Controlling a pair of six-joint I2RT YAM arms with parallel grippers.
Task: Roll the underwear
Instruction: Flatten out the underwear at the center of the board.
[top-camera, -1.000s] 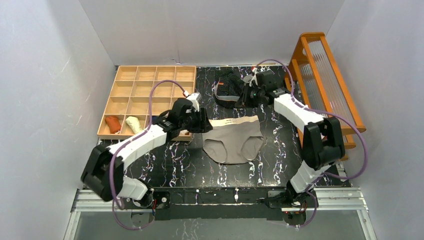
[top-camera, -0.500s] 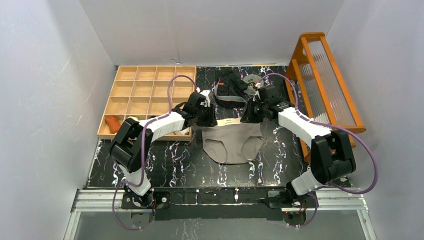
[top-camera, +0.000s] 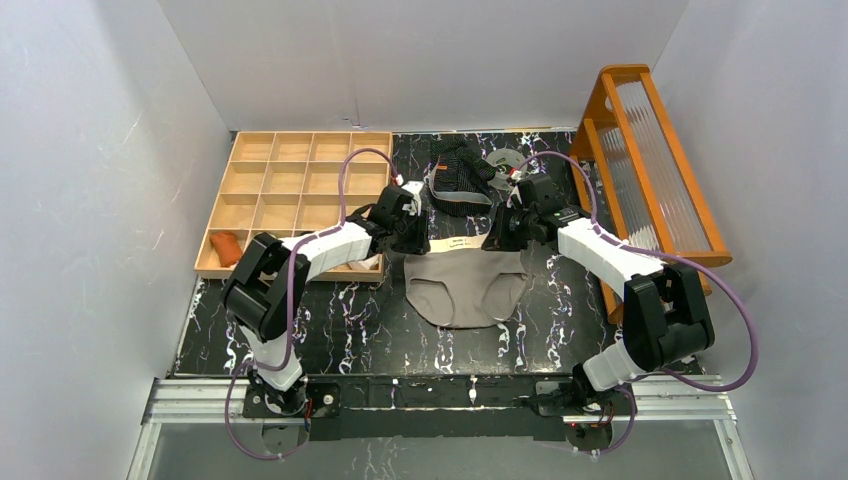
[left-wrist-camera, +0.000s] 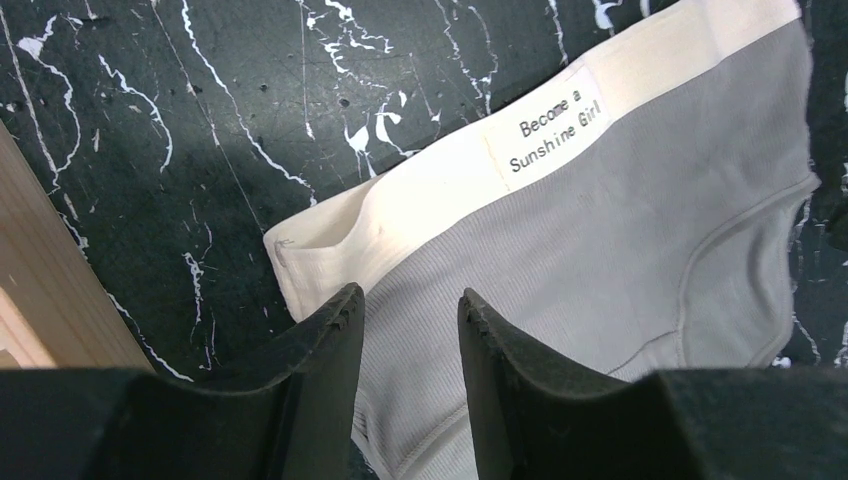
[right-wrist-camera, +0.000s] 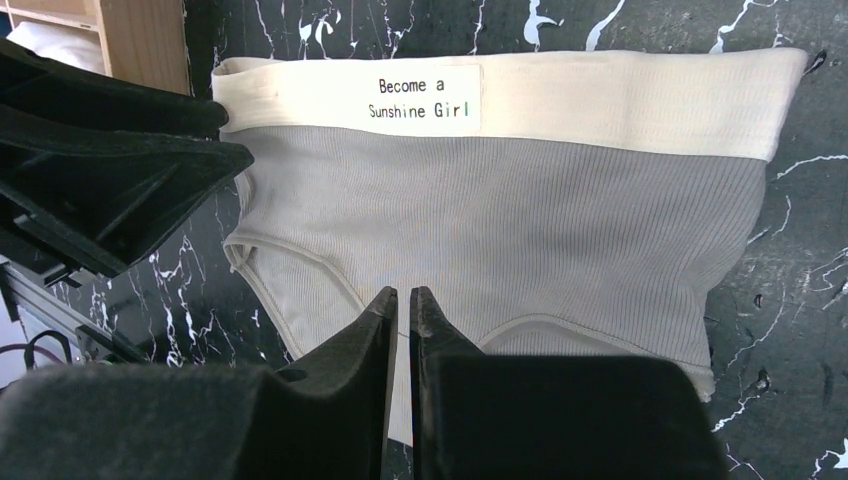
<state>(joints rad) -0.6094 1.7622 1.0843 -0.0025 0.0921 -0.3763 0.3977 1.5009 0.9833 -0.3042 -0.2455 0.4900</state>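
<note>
Two soft garments lie on the black, white-veined table. The beige-grey underwear is spread flat in the middle, fine-ribbed grey cloth under a broad cream waistband with a white printed label. The black underwear with thin pale stripes sits crumpled farther back, close behind both grippers.

A wooden tray of square compartments lies at the left, with an orange-brown roll in its near-left cell. A slatted orange rack leans at the right edge. The left arm crosses the tray's near right corner and hides part of it.

The left arm's fingers stand moderately apart over the waistband's left corner, with ribbed cloth showing in the gap and nothing gripped. The right arm's fingers are almost together, with only a thin slit between them, and hang over the grey cloth holding nothing that can be seen.

A second ago the right arm was at the striped garment; it has since come down to the beige-grey one. The left arm has stretched farther in.
</note>
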